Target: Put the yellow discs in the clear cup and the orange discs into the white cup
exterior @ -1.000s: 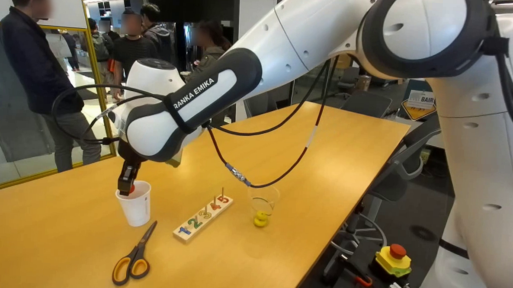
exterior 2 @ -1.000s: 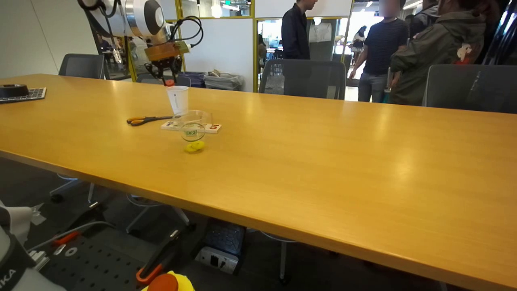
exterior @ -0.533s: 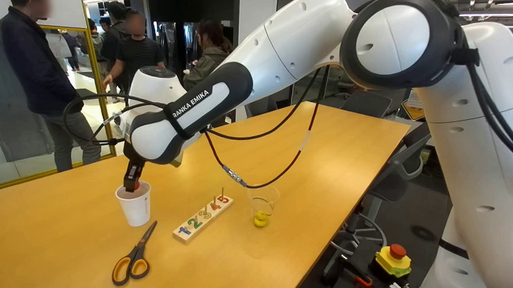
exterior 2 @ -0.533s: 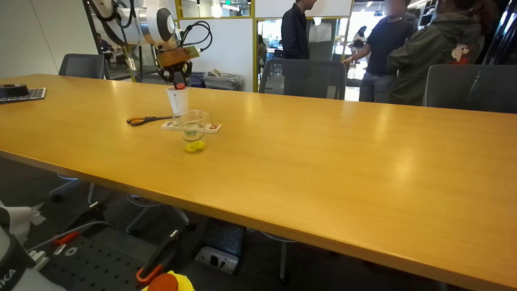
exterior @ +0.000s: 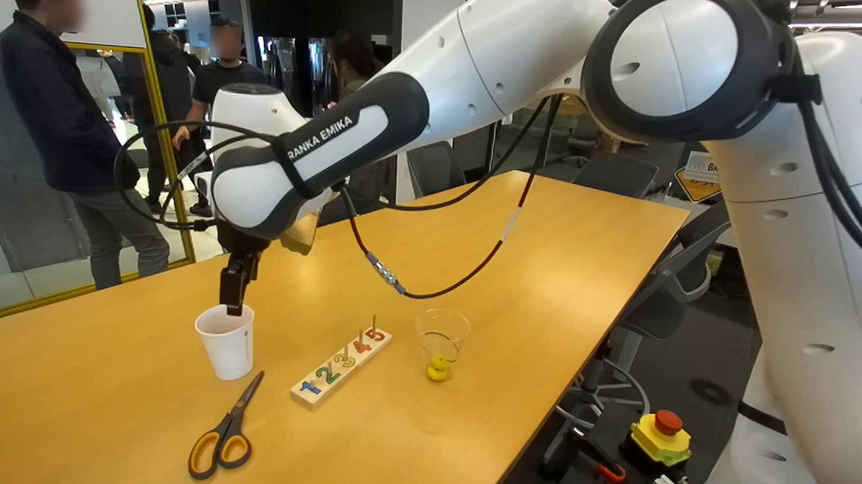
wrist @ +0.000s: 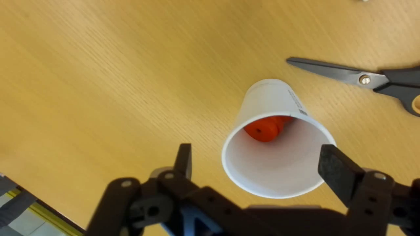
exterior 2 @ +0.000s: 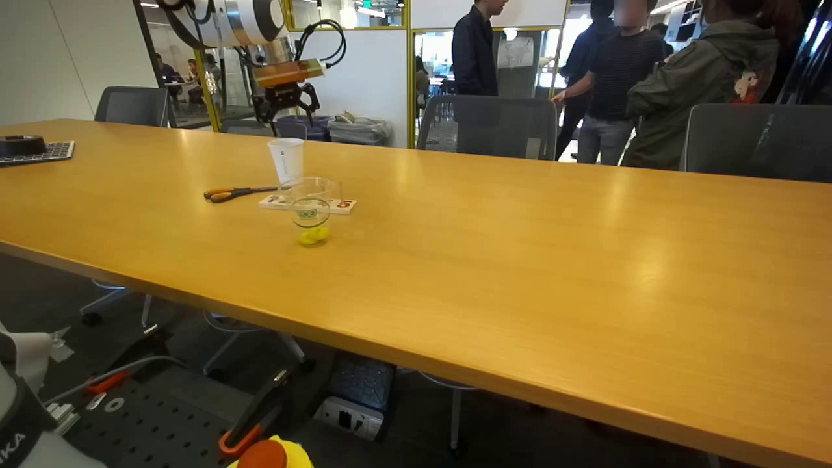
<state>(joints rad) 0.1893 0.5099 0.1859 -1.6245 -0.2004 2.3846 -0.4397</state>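
Just above the tapered, opaque white disposable cup, black gripper with widely parted fingers. Inside that cup, flat round red-orange discs. Low in the small transparent plastic cup, flat round bright-yellow discs.

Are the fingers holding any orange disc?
No, in the wrist view the fingers stand apart, gripping nothing, and orange discs lie inside the white cup.

White cup upright right under gripper, mouth facing up between spread jaws, rim contact can't tell; scissors lie flat just beside it, upright-pegged number board plus clear cup stand in the way, wide passing room over table right of those in an exterior view.
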